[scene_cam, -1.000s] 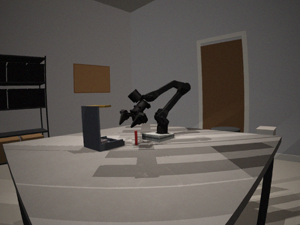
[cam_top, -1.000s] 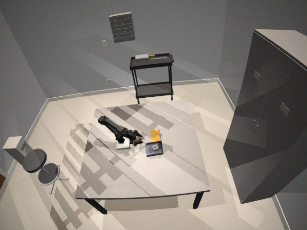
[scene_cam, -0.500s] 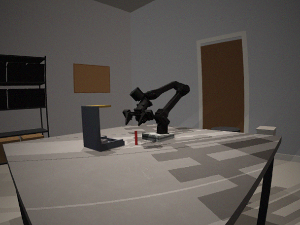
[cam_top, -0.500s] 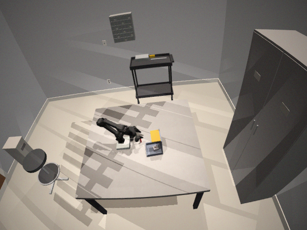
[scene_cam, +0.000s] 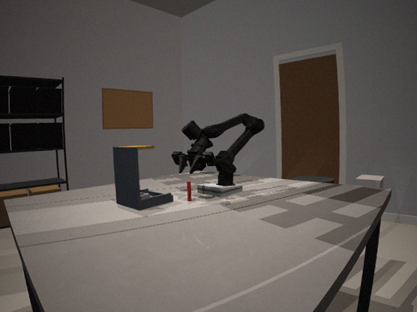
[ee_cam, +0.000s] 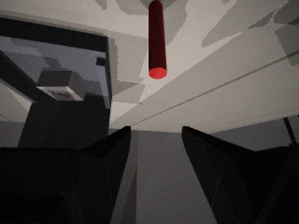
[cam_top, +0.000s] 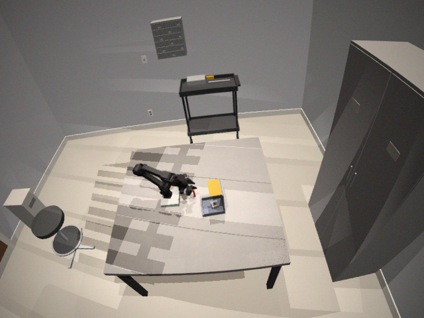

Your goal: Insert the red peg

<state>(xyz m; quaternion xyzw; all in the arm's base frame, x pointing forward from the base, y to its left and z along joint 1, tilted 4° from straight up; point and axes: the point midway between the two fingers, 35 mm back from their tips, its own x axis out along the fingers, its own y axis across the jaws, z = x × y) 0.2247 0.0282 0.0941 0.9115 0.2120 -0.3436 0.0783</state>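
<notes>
The red peg (cam_top: 194,193) (scene_cam: 189,191) (ee_cam: 157,42) stands upright on the table, between the arm's base and the box. My gripper (cam_top: 195,185) (scene_cam: 186,172) (ee_cam: 156,131) is partly open and empty, with its fingertips above the level of the peg's top. In the wrist view the peg is beyond the fingertips, near the top middle, not between them. The dark blue-grey box (scene_cam: 126,178) (ee_cam: 56,34) has a tall back wall and a low rim. The yellow roof (cam_top: 214,187) (scene_cam: 144,146) sticks out from the top of that wall. The block (cam_top: 214,203) (ee_cam: 61,83) with the hole is on the box floor.
The arm's pale base plate (cam_top: 169,201) (scene_cam: 219,190) is on the table (cam_top: 239,246) (scene_cam: 205,260), on the other side of the peg from the box. A black cart (cam_top: 209,89) stands behind the table and a tall dark cabinet (cam_top: 362,154) beside it, both off the table.
</notes>
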